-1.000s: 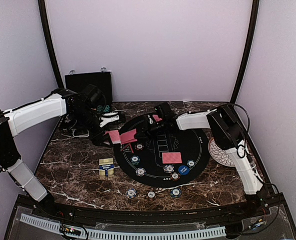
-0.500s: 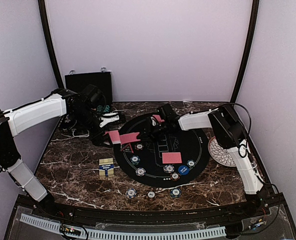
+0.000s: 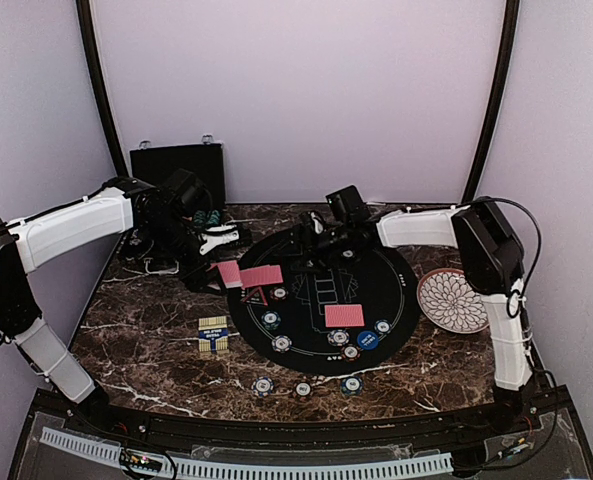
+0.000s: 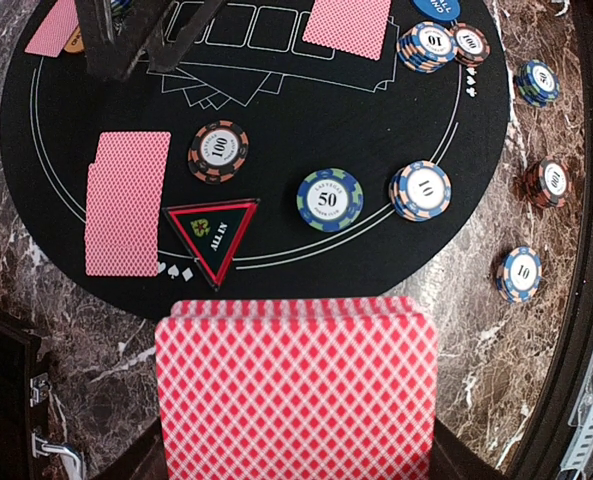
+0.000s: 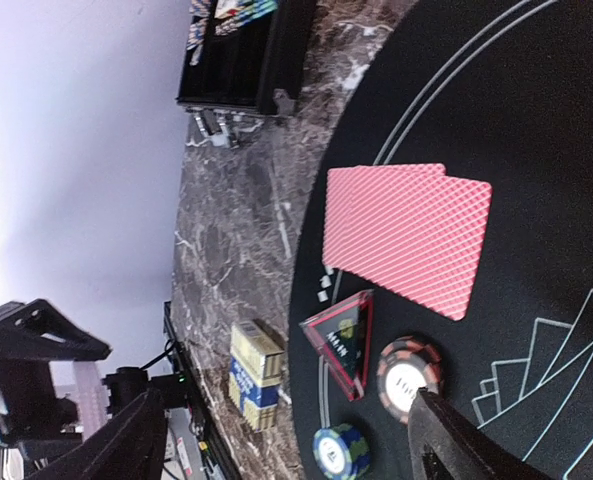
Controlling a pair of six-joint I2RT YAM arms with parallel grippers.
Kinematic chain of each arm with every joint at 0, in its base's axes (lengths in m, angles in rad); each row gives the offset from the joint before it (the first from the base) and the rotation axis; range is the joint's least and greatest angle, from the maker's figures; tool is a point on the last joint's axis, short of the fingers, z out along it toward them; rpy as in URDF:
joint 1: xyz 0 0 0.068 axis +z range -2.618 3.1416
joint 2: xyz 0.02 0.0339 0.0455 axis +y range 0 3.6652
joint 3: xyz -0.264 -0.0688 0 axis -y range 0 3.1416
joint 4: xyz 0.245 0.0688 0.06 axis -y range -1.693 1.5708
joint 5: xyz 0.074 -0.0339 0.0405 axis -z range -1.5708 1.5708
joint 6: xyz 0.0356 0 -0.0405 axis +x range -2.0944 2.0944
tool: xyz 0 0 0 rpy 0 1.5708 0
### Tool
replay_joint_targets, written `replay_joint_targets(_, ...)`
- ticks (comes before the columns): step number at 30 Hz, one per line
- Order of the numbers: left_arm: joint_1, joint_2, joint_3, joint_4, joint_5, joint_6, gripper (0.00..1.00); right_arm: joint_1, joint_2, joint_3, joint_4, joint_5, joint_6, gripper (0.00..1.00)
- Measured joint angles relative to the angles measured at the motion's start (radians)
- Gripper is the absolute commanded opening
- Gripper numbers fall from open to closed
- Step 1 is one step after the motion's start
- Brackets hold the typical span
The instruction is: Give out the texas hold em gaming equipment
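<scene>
Mat (image 3: 306, 330): black, thin white line markings.
Table (image 3: 146, 330) around mat: dark brown marble, white veins.
Card deck (image 4: 296, 390) at mat's edge: red-white diamond lattice backs.
Triangle marker (image 4: 213, 235) on mat: black, red border, white lettering.
Chip (image 4: 329, 198) on mat: blue-green striped rim.
Plate (image 3: 454, 300) beside mat: white, dark petal pattern.

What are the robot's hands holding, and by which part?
The left gripper pinches the stack of red-backed cards by the end nearest its wrist. The right gripper is open, holding nothing.
</scene>
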Motion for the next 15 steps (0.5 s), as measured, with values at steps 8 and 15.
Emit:
replay_joint_targets(8, 0.000, 0.000, 0.000, 0.000, 0.003, -0.006, 0.00, 0.023, -0.164, -0.172, 0.149, -0.087, 0.063, 0.85)
replay_joint_targets(15, 0.000, 0.000, 0.001, 0.000, 0.003, -0.013, 0.00, 0.106, -0.185, -0.218, 0.225, -0.140, 0.119, 0.83)
